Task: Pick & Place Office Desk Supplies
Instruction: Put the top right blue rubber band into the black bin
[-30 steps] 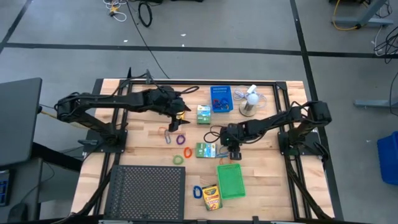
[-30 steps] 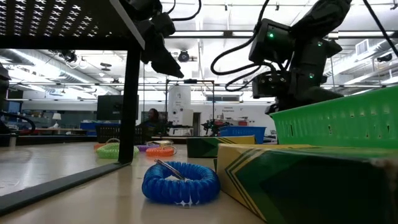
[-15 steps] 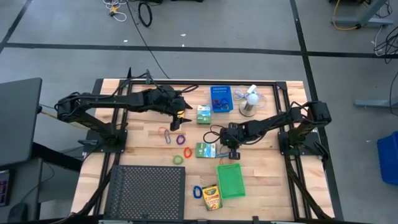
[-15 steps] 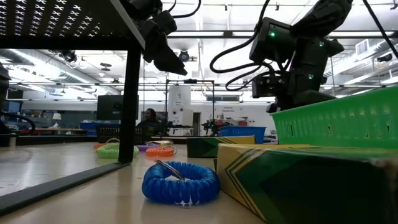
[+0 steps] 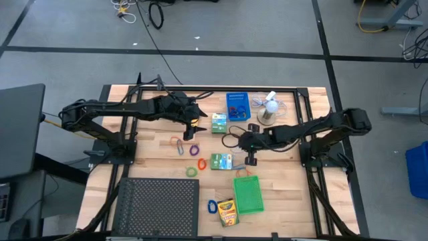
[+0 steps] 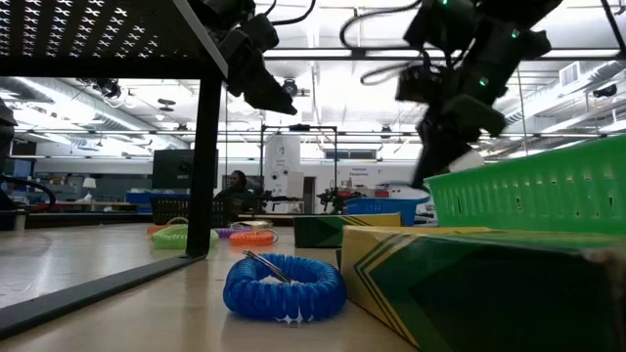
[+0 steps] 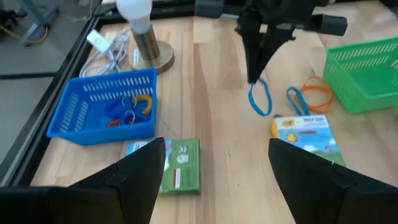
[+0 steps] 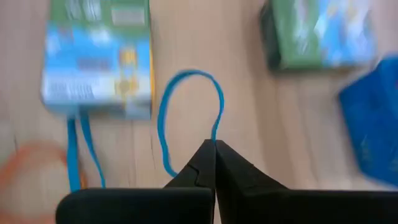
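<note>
The left tool [image 5: 194, 125] is held apart over the table's far middle, near a green-white box [image 5: 219, 123]. The right tool [image 7: 253, 78] is pinched together on a blue rubber-band loop [image 7: 259, 99], lifted and hanging lengthwise; the blue bin [image 5: 237, 106] lies toward the far edge, nearest the right arm.

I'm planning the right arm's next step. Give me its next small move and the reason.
Probably carry the thin blue rubber-band loop over toward the blue plastic mesh bin. The right gripper is shut on that loop, which seems to hang from its tips above the wooden table. The bin holds similar coloured loops, so it looks like the likely drop spot.
</note>
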Controlling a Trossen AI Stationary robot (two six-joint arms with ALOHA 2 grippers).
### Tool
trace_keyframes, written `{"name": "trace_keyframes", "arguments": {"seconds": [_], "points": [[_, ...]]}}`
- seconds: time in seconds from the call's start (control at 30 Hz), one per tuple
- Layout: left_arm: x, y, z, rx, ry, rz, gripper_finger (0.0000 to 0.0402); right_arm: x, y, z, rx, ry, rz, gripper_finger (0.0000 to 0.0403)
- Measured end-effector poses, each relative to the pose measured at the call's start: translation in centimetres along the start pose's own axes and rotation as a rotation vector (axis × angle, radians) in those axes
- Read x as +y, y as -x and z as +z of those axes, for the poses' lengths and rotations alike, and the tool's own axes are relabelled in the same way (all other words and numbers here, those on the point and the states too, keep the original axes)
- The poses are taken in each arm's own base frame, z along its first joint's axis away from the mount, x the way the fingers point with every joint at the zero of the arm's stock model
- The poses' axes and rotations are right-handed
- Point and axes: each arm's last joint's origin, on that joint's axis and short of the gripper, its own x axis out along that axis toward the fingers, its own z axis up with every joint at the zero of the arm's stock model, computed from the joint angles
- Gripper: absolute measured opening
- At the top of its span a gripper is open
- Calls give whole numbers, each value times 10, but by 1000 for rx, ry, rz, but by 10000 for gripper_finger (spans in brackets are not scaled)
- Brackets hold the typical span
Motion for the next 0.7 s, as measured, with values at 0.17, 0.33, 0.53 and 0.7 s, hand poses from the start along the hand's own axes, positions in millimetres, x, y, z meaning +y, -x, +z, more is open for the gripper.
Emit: {"name": "trace_keyframes", "arguments": {"seconds": [0.17, 0.33, 0.53, 0.7], "points": [[0, 0, 3, -44, -6, -34, 293, -3, 13, 17, -187, 27, -32, 0], [0, 0, 6, -66, -10, -34, 293, -7, 19, 29, -307, 61, -107, 0], [0, 1, 9, -104, -18, -57, 293, -17, 21, 39, -405, 36, -198, 0], [0, 1, 13, -145, -2, -68, 293, -19, 26, 48, -503, 41, -257, 0]]}}
